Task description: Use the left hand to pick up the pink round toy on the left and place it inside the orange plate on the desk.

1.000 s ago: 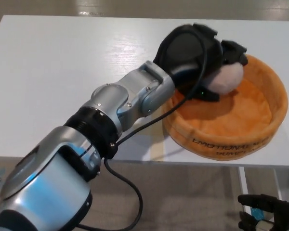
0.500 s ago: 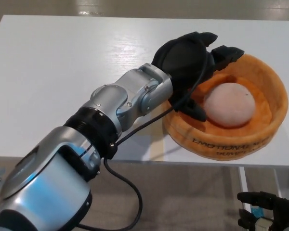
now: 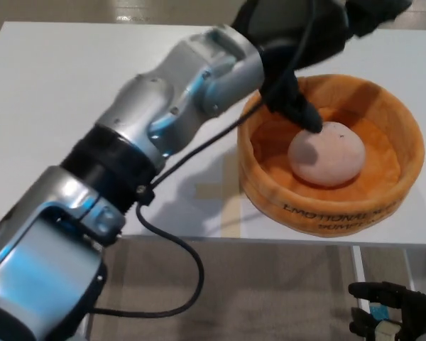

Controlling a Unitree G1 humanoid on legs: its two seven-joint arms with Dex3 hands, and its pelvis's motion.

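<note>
The pale pink round plush toy lies inside the orange soft-walled fabric plate, resting on its padded floor a little toward the near side of the middle, with orange wall showing all around it. The plate sits on the right part of the white flat surface, its near wall close to the surface's near edge; dark lettering runs along the outside of that wall, too small to read.

The robot's black left hand hangs above the far-left rim of the plate, partly cut off by the top of the picture. Its fingers are spread and hold nothing; one dark finger points down into the plate and ends just at the far-left top of the toy, and whether it touches the plush cannot be told. The silver and black left arm stretches from the near left corner across the surface to the hand, with a black cable looping along it and hanging below the near edge of the surface.

The black right hand shows low at the near right corner, below the level of the surface and well apart from the plate. Its fingers are curled loosely, and whether they are pressed together cannot be told.
</note>
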